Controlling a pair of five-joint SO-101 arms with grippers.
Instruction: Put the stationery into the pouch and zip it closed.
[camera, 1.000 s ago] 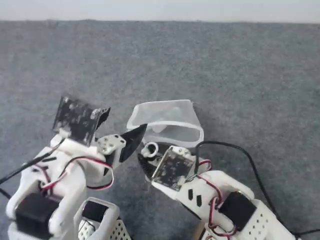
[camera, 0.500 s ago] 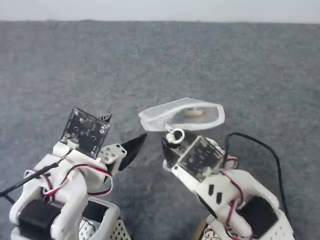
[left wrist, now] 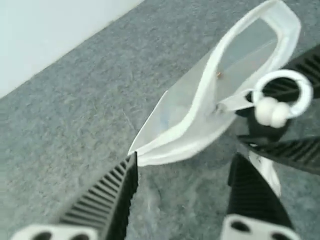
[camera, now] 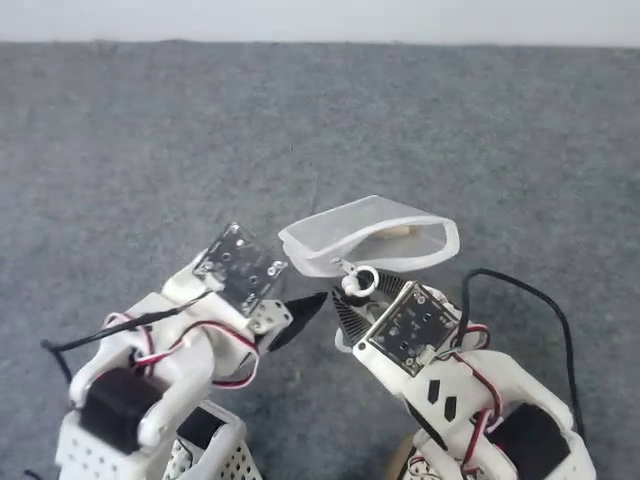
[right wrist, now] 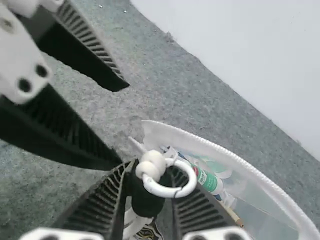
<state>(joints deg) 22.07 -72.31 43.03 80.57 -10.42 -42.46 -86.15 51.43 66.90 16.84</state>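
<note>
A translucent white pouch (camera: 372, 233) hangs over the grey carpet with its mouth open; stationery, among it a tube with a red and green label (right wrist: 205, 180), lies inside. My right gripper (camera: 350, 300) (right wrist: 147, 200) sits at the pouch's near edge, shut on the zipper pull, whose white ring (camera: 359, 282) (right wrist: 167, 176) (left wrist: 283, 95) sticks up above the fingers. My left gripper (camera: 300, 310) (left wrist: 182, 185) is open just short of the pouch's (left wrist: 200, 105) left corner, apart from it, with nothing between its fingers.
Grey carpet (camera: 150, 140) spreads all around, up to a pale wall along the far edge. A black cable (camera: 520, 300) loops beside the right arm. The two grippers sit close together at the pouch's near side.
The right arm has swung to the right, carrying the pouch with it by the zipper pull. The left arm has followed to the right, up to the pouch's left corner.
</note>
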